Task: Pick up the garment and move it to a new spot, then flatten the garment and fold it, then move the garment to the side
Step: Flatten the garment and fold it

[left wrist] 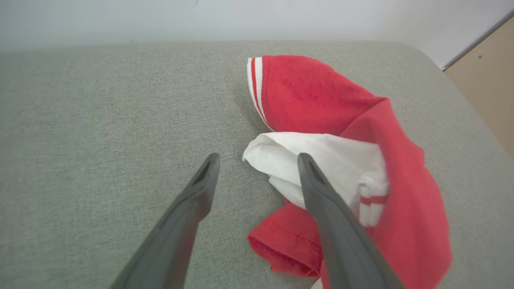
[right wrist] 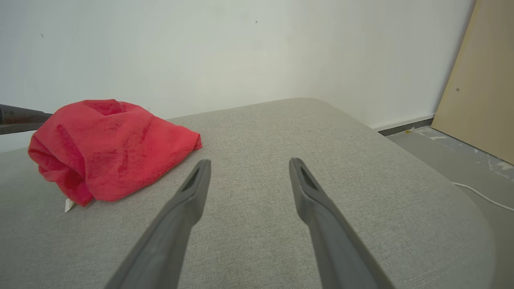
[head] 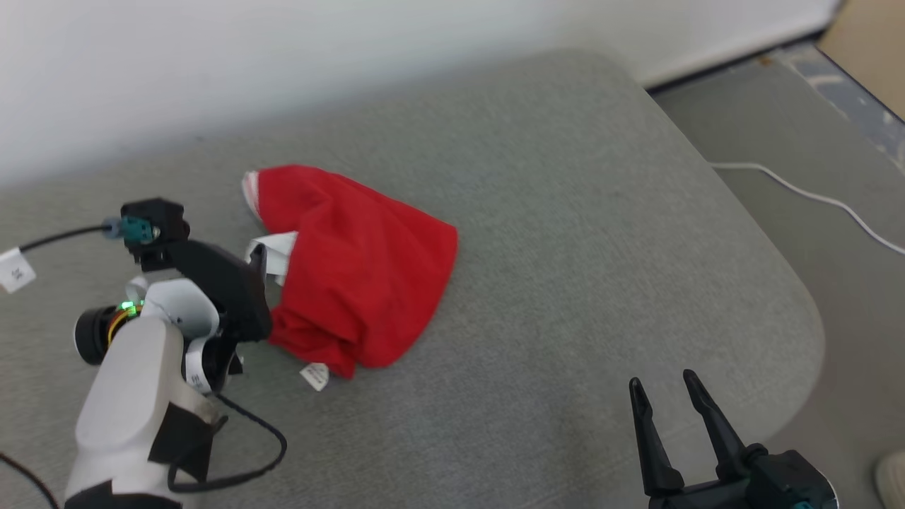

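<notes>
Left gripper (left wrist: 258, 157), jaws wide and empty, brackets the white fold (left wrist: 321, 156) at 9 o'clock of the red garment (head: 360, 276) on the cushion (head: 565, 212), seemingly to pinch it; right gripper (head: 662, 378) idles open-jawed, empty, at 4 o'clock.

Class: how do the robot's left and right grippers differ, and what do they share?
The left gripper reaches the garment's white edge; the right gripper sits well apart from it. The left points at fabric; the right points at bare cushion. Both are open, holding nothing.
</notes>
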